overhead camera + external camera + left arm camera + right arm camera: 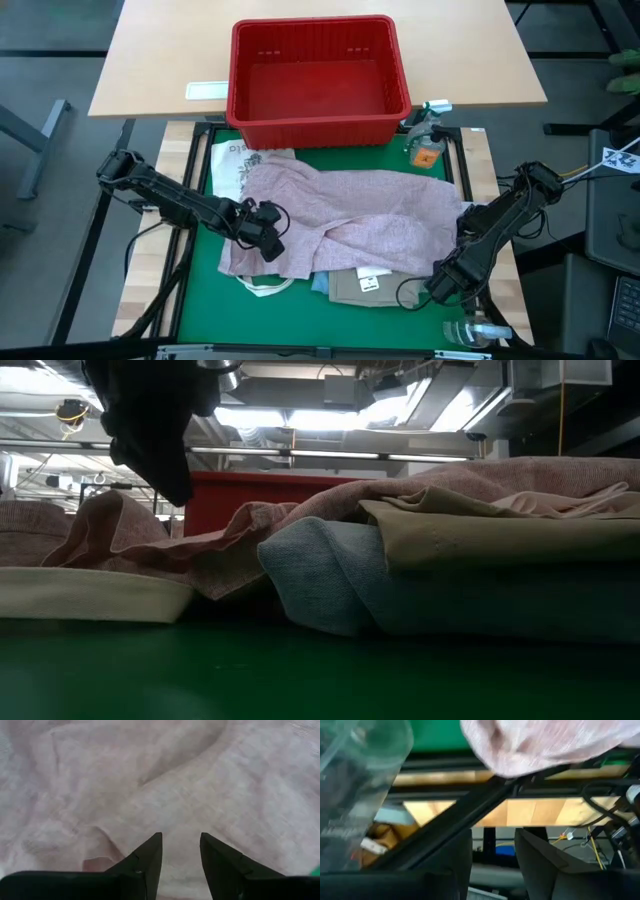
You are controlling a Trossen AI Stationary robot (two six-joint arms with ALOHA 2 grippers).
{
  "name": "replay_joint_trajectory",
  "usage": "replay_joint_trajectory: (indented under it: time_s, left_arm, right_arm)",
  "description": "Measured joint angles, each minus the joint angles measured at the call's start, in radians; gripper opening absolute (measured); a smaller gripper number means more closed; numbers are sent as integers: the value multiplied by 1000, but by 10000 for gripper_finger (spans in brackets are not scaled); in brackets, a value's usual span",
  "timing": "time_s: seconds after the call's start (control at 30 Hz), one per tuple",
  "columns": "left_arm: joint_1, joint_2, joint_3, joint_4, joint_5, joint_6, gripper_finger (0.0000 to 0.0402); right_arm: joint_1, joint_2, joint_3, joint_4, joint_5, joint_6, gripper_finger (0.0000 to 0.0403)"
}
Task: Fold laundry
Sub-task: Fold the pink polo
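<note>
i see the pink-mauve shirt (pixel 350 215) spread crumpled across the middle of the green mat (pixel 400 320) on the table (pixel 145 290), covering most of the pile. under its near edge the tan cloth piece (pixel 365 285) shows, with a white label on it, and a sliver of the light blue jeans (pixel 319 284) peeks out just beside it. in the low view the tan piece (pixel 480 530) lies on top of the jeans (pixel 400 595), with the shirt (pixel 200 545) draped over both. a white printed garment (pixel 235 165) sticks out from under the shirt at its far left corner.

my left claw (pixel 268 238) sits over the shirt's left near part; in the left wrist view its fingers (pixel 147 857) stand apart with only shirt fabric (pixel 175 780) beyond them, nothing pinched between. my right claw (pixel 447 283) is at the shirt's right near corner, by the mat's edge; in the right wrist view its fingers (pixel 540 860) are parted and empty, a fold of the shirt (pixel 545 742) hanging ahead of them.

the red basket (pixel 318 85) stands beyond the mat, on the far table. a clear plastic bottle (pixel 475 332) lies near the right front corner.
</note>
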State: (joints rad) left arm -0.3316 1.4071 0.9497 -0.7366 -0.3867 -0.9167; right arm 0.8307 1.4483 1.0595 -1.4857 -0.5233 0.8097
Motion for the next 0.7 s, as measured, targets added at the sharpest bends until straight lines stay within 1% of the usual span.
replay_joint_trajectory:
  time_s: [0.07,0.13,0.2,0.23,0.4,0.47,0.53,0.63,0.7]
  left_arm:
    - [2,0,0,-24,-4,-27,127]
    - [2,0,0,-61,-4,-54,127]
    - [2,0,0,-111,-4,-75,127]
    - [1,0,0,-131,-3,-75,127]
    - [2,0,0,-196,-32,-47,127]
    - [2,0,0,-212,-52,-25,127]
    - [3,0,0,-241,-68,-13,128]
    - [4,0,0,-305,-75,-13,128]
    - [4,0,0,-338,-75,-14,128]
  right_arm:
    - [0,0,2,-9,-24,-19,151]
    - [0,-4,21,-15,-20,-46,151]
    - [0,-13,58,-17,16,-69,151]
    - [0,-18,80,-17,53,-84,151]
    - [-38,-20,211,-16,306,-199,152]
    - [-66,-21,259,-6,444,-259,152]
    - [-101,-21,291,19,604,-327,152]
    - [-170,-21,308,77,844,-427,152]
    - [-226,-21,309,136,953,-491,152]
